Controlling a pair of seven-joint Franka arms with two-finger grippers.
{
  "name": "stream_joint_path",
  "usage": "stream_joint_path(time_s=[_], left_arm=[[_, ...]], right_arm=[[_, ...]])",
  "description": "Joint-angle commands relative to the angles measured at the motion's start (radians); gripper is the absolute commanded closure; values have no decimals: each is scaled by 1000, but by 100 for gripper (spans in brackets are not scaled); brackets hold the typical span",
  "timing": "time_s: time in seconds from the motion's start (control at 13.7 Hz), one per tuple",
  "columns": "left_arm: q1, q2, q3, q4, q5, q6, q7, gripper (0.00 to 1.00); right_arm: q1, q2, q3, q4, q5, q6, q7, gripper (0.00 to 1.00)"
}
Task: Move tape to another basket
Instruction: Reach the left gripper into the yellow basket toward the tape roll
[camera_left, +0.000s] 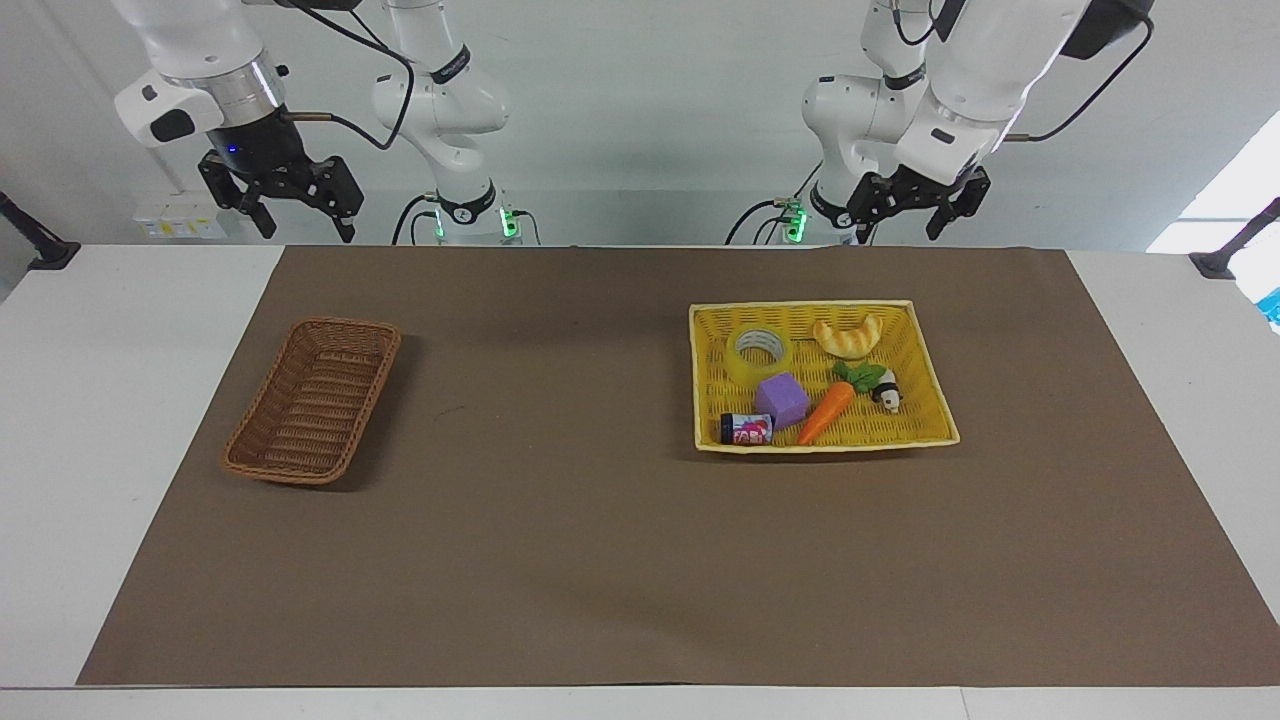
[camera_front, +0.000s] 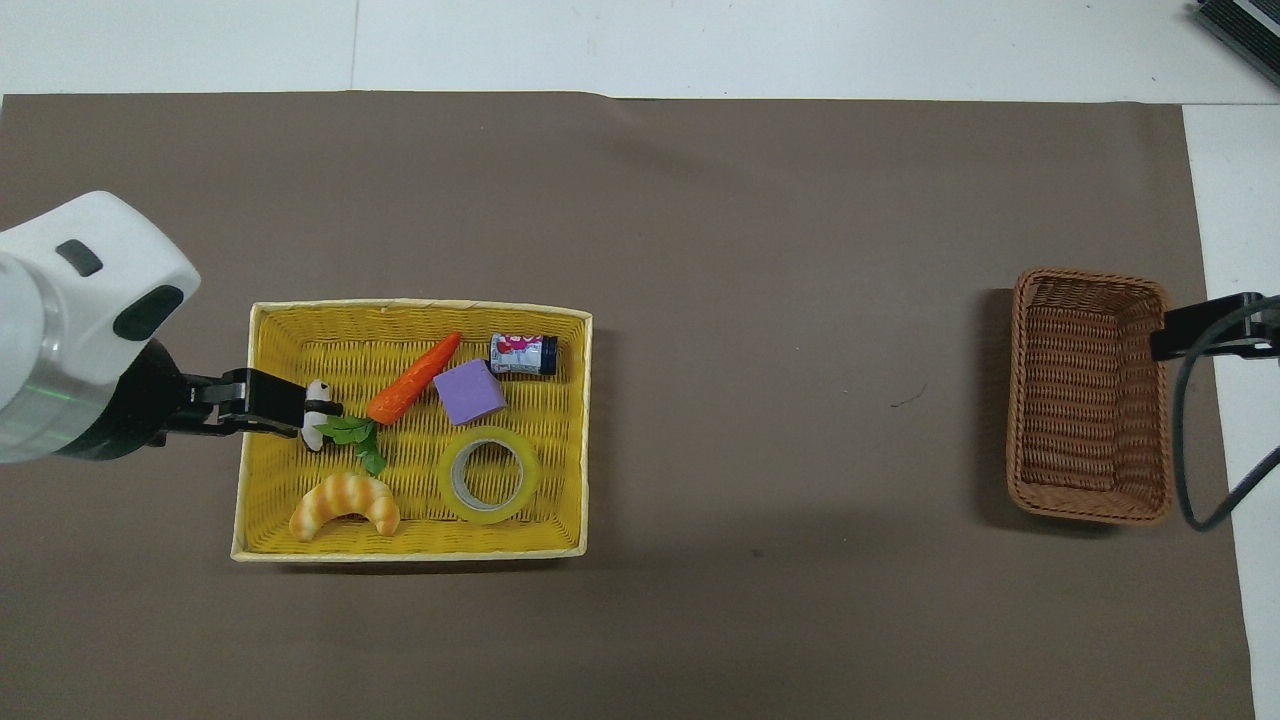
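The tape (camera_left: 760, 350) is a yellow roll that lies flat in the yellow basket (camera_left: 800, 305), in the corner nearest the robots and the table's middle. It also shows in the overhead view (camera_front: 488, 475). The brown wicker basket (camera_left: 315, 400) stands empty toward the right arm's end, also in the overhead view (camera_front: 1088, 395). My left gripper (camera_left: 900, 222) is open and empty, raised high. In the overhead view the left gripper (camera_front: 290, 410) covers the yellow basket's rim (camera_front: 420, 304) beside the panda. My right gripper (camera_left: 300, 215) waits open, high beside the brown basket.
The yellow basket also holds a croissant (camera_left: 848, 337), a carrot (camera_left: 828, 410), a purple cube (camera_left: 782, 398) next to the tape, a small can (camera_left: 746, 429) and a panda figure (camera_left: 887, 390). A brown mat (camera_left: 600, 550) covers the table.
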Motion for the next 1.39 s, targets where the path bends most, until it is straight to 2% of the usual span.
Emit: stream_joint_path(time_s=[0.0,0.51,0.88,1.1,1.32], left_arm=[[-13,-50,10,-156,-11,129,-26,0],[-13,-61,9,-349,-11,319,-55,0],[-28,-57,9,-443,-38,437,-55,0],[-52,-22,9,-493,-73,527,-55,0],[-106,54,9,-552,-73,647,-64,0]], right_arm=[[2,-20,-2,-21,2,-7,-26,0],[0,-20,-2,-21,2,-9,-26,0],[0,-20,-2,-21,2,-9,-28,0],[0,-22,-2,-21,2,-9,-28,0],[0,-20,-2,-21,2,-9,-28,0]])
